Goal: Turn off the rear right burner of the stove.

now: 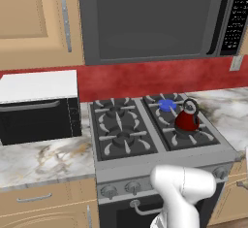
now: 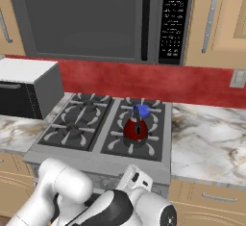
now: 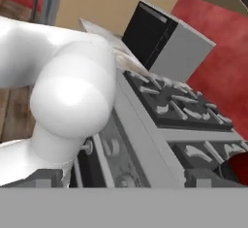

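- Microwave (image 1: 155, 18) hangs above the stove, with a red backsplash (image 2: 144, 81) between them.
- Stove (image 1: 121, 147), a dark grey four-burner gas range, sits between two marbled worktops; its silver front panel (image 1: 116, 188) carries small round knobs (image 1: 132, 187).
- Countertop oven box (image 1: 38, 108) stands on the left worktop, just beside the stove's left edge.
- Robot arm (image 2: 62, 186) is folded low in front of the stove's front edge; the gripper's fingers cannot be made out, so whether they are apart or closed cannot be told.
- Red kettle (image 2: 136, 130) rests on the front right grate, near the flame.
- Rear right burner (image 1: 167, 105) lies at the stove's back right corner and shows a blue flame disc, so it is lit.
- Handling judgement: the burner itself is not the place to grip; its knob on the front panel is probably small, rigid and smooth, best pinched across its rim and twisted. Which knob serves this burner cannot be told.
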